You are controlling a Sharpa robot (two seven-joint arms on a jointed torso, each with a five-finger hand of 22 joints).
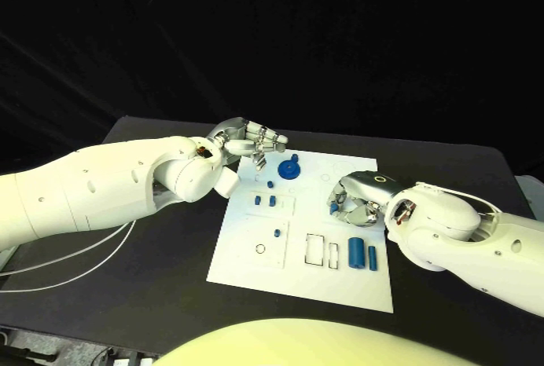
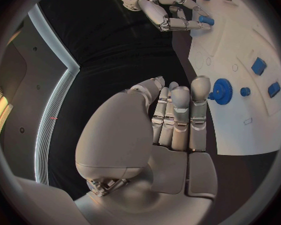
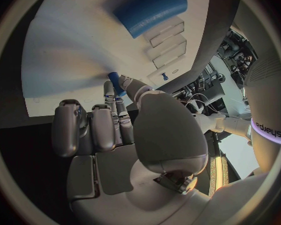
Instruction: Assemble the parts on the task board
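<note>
The white task board (image 1: 304,260) lies in the middle of the black table. My right hand (image 1: 358,199) hovers over the board's right side and pinches a small blue peg (image 1: 333,208) between thumb and a finger; the right wrist view shows the peg (image 3: 115,80) at the fingertips (image 3: 109,90), well above the board. My left hand (image 1: 249,138) is at the board's far left corner, fingers stretched out side by side, holding nothing. A blue gear (image 1: 290,170) stands just beyond those fingers (image 2: 200,92), as the left wrist view's gear (image 2: 222,91) shows.
Two blue cylinders (image 1: 363,254) lie near the board's right edge beside empty rectangular slots (image 1: 315,249). Small blue pieces (image 1: 266,199) stand left of centre. White cables (image 1: 68,264) trail over the table's left side.
</note>
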